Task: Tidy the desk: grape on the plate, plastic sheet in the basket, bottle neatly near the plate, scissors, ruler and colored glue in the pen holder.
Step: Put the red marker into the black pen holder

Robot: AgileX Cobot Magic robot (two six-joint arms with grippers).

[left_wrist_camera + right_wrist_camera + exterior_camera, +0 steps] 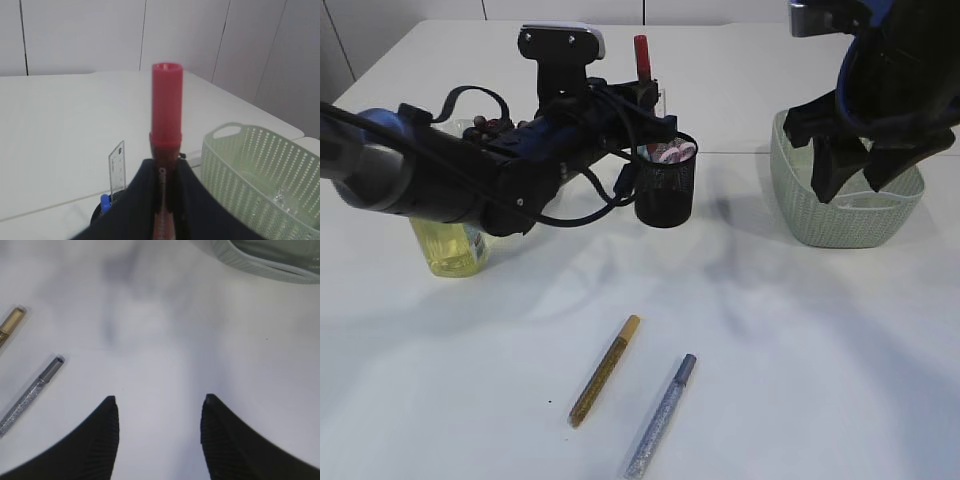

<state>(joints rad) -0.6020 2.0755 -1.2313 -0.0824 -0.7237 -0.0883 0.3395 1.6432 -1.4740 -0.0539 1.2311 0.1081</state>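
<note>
Here the red glue pen (pixel 166 107) is clamped upright in the left gripper (pixel 162 200) above the pen holder (pixel 666 186), where a ruler (pixel 117 167) is seen. The right gripper (pixel 159 412) is held apart and empty beside the basket (pixel 845 225). Gold (pixel 604 370) and silver (pixel 661 415) pens are left on the table (pixel 800 360).
</note>
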